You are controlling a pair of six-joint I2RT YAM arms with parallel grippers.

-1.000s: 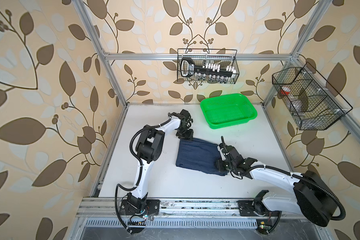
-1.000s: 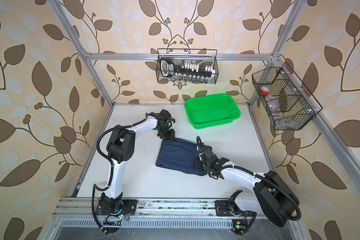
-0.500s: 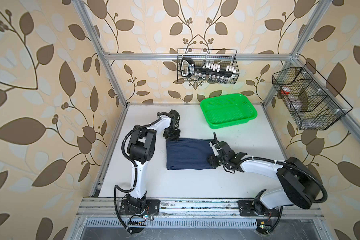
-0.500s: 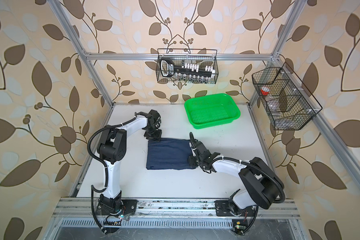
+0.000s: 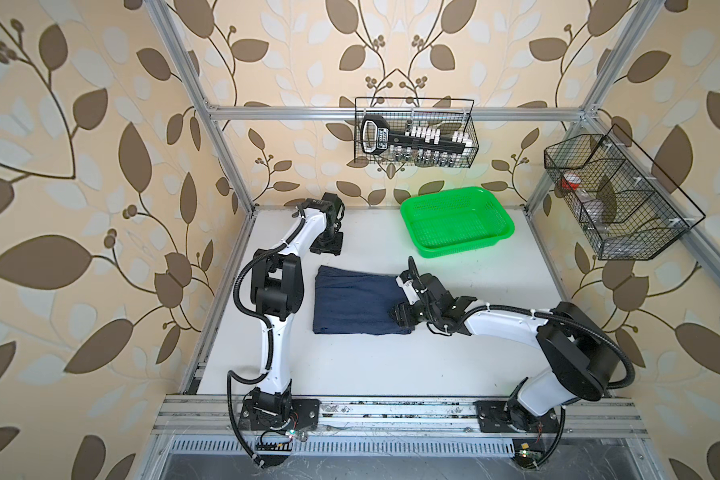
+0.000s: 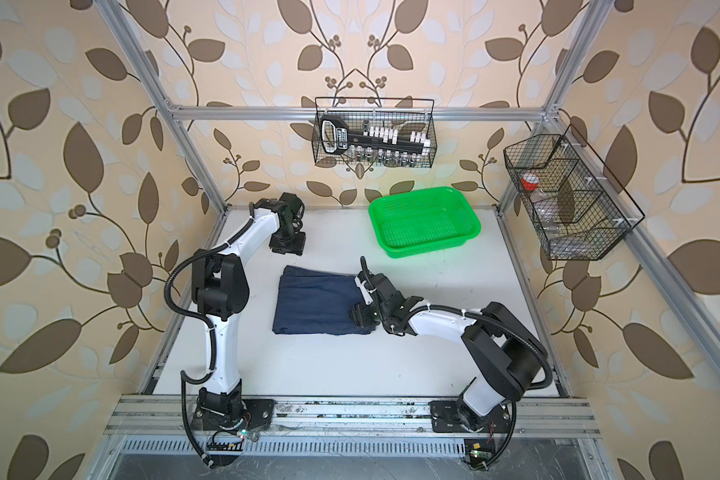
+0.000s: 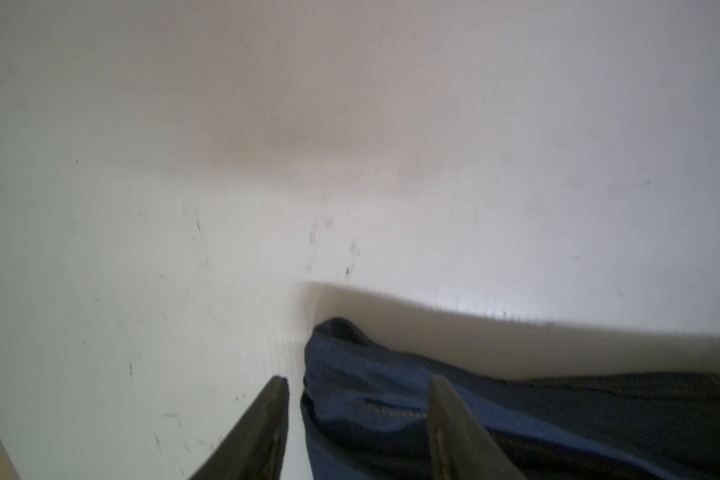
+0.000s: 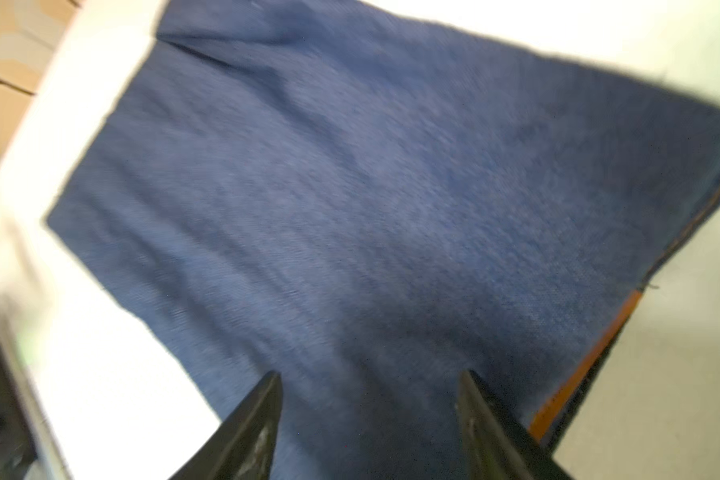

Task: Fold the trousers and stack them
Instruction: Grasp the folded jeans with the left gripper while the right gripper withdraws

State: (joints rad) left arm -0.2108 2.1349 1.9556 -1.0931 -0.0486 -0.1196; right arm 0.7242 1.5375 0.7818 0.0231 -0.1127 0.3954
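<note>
Trousers (image 5: 356,301): dark navy blue, plain. Thin orange-brown strip (image 8: 578,374) along one edge, perhaps patch, view blurred.
Basket (image 5: 462,246): bright green, fine mesh pattern.
Table (image 5: 391,365): white, few dark scuffs.
Walls (image 5: 80,166): beige, brown and pale leaf pattern.
Wire racks (image 5: 416,133): black.
Arms (image 5: 499,328): white, black joints.

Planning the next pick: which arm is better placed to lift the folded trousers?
Right, probably. The right gripper hangs open over the trousers' right edge; the left gripper, also open, sits just beyond the far corner, over bare table.
</note>
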